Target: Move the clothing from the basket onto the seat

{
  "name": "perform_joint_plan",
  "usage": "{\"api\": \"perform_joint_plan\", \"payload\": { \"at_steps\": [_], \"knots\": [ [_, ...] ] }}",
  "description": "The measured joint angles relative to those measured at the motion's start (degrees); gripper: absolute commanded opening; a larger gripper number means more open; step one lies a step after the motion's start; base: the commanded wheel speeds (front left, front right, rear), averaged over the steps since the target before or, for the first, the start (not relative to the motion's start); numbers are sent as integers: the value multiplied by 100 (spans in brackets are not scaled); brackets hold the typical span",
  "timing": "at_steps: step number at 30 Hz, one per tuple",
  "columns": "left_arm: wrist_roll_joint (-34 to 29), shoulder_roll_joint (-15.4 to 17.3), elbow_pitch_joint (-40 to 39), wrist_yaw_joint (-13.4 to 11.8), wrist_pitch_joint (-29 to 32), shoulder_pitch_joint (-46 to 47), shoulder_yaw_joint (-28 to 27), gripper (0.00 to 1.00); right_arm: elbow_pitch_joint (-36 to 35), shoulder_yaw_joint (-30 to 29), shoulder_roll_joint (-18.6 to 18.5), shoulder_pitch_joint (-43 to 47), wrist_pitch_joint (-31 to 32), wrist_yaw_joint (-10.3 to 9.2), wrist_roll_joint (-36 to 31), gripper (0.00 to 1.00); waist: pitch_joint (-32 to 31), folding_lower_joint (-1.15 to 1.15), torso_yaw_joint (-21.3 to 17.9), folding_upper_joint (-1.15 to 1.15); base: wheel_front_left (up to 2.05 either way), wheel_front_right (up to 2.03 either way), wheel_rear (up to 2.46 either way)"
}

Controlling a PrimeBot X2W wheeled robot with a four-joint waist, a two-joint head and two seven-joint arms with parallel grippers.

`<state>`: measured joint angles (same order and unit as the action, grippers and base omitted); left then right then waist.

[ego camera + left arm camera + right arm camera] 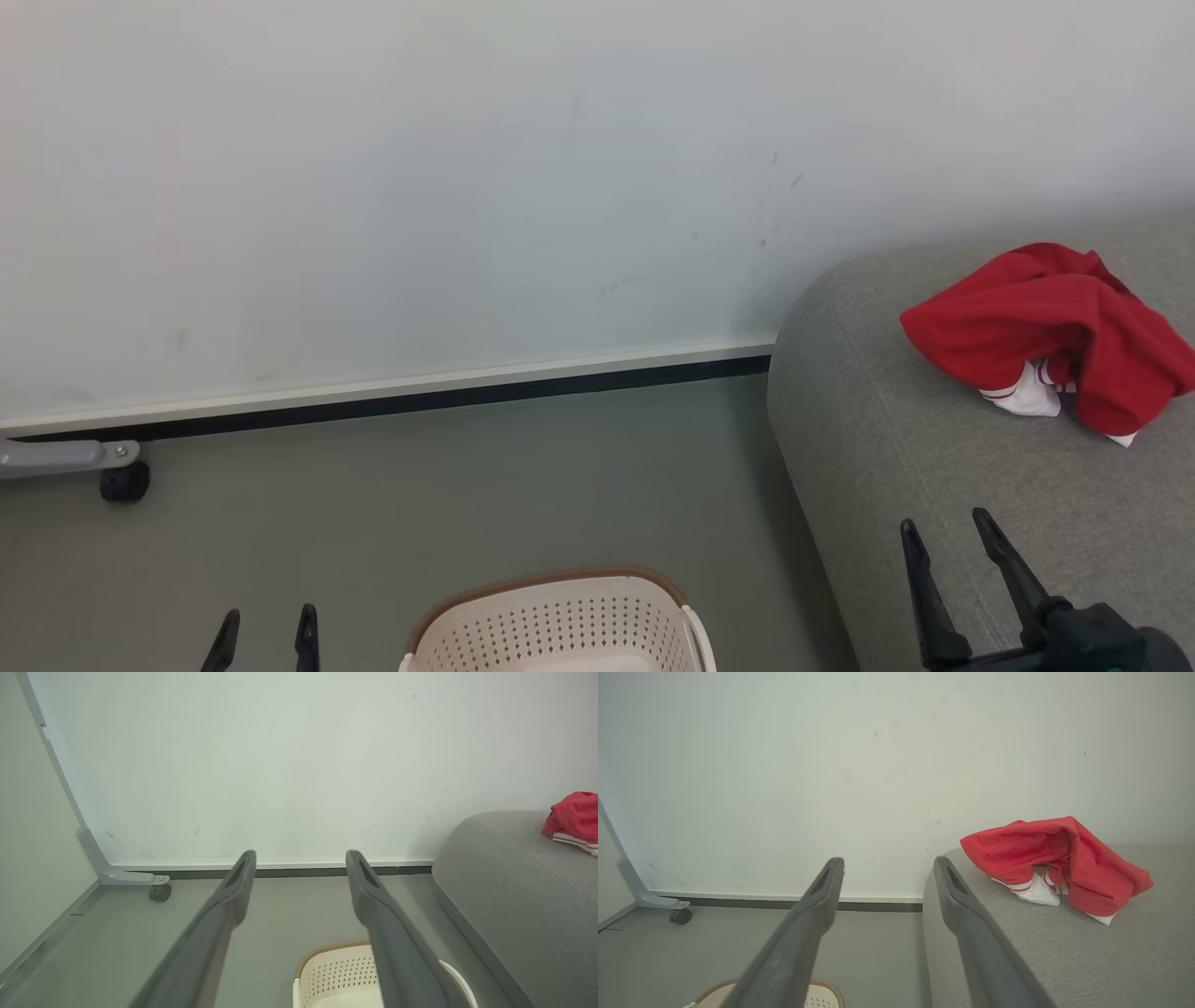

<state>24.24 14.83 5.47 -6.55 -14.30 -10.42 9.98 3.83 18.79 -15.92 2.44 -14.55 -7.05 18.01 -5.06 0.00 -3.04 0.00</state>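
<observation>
The clothing (1046, 327), a crumpled red garment with white trim, lies on the grey seat (896, 439) at the right; it also shows in the wrist views as clothing (1059, 858) and clothing (573, 814). The cream perforated basket (560, 621) with a brown rim stands on the floor at the bottom centre; I cannot see inside it. My right gripper (943, 532) is open above the seat's front, below and left of the clothing, holding nothing. My left gripper (268, 621) is open over the floor, left of the basket.
A white wall (467, 187) with a dark skirting strip runs behind. A grey bracket with a black caster wheel (124, 482) sits on the floor at the far left. Grey floor (467, 485) lies between the basket and the wall.
</observation>
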Motion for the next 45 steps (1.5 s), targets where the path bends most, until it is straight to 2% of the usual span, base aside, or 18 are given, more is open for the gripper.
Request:
{"api": "perform_joint_plan", "payload": {
  "at_steps": [10,24,34,45],
  "knots": [
    [-82,-58,170,164,0,290,291,100,-194,-172,-10,-46,0,-1,-33,100,336,0,-42,1,0,0,0],
    [-428,-313,1096,654,369,1182,1183,100,-341,-655,-168,-650,-15,-2,-41,100,1249,1,-245,1,0,0,0],
    [-700,-531,1880,993,728,1705,1761,100,-453,-725,-174,-1378,-15,-8,-96,100,1978,1,-495,1,0,0,0],
    [-990,-636,2526,1188,1046,2459,2171,100,-560,-780,-170,-2238,-15,-7,-138,100,2806,1,-772,1,0,0,0]
  ]
}}
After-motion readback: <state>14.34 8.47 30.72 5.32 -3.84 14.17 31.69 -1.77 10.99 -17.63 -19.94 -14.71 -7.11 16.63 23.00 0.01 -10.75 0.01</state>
